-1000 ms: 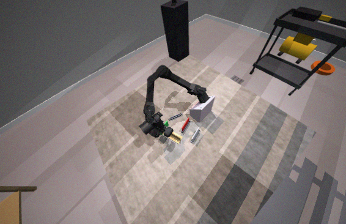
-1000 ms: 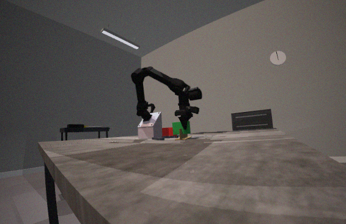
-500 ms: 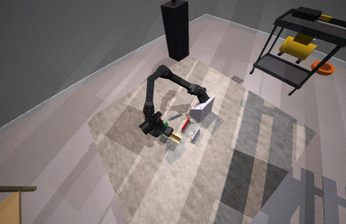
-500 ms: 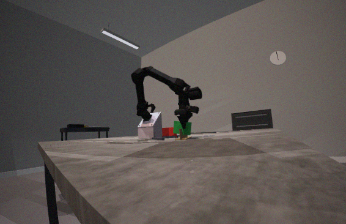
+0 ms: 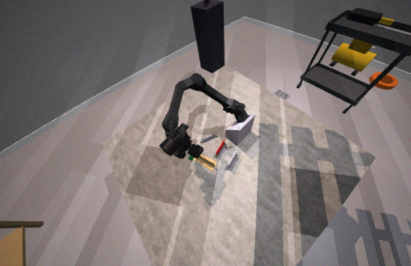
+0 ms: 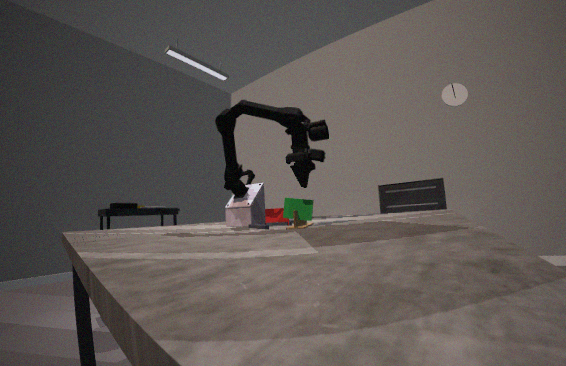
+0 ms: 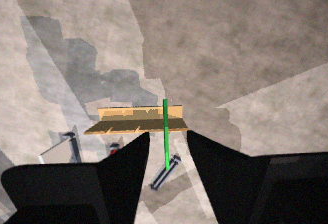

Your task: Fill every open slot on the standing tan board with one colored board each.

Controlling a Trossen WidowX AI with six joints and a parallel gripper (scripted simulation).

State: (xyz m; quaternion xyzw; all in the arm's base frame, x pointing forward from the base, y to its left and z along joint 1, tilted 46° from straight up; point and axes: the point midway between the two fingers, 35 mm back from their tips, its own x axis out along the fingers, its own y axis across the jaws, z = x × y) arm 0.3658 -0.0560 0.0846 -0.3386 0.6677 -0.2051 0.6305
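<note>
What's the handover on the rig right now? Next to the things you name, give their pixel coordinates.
Gripper: the black gripper [image 5: 197, 151] [image 6: 304, 185] [image 7: 168, 135] is open above the work, holding nothing.
Where: the green flat board [image 5: 190, 158] [image 6: 297, 207] [image 7: 166, 130] stands crosswise on the slotted tan board [image 5: 207, 163] [image 6: 296, 220] [image 7: 151, 125]. The red flat board [image 5: 221, 147] [image 6: 275, 215] [image 7: 114, 151] and pale flat board [image 5: 233, 158] [image 7: 58, 151] are in their holders; the dark narrow holder [image 5: 208, 139] [image 6: 259, 226] [image 7: 165, 172] is empty.
Done: green placed and released. Can't confirm it's fully down.
Left: two open slots, for red and pale; then let go and move clear.
</note>
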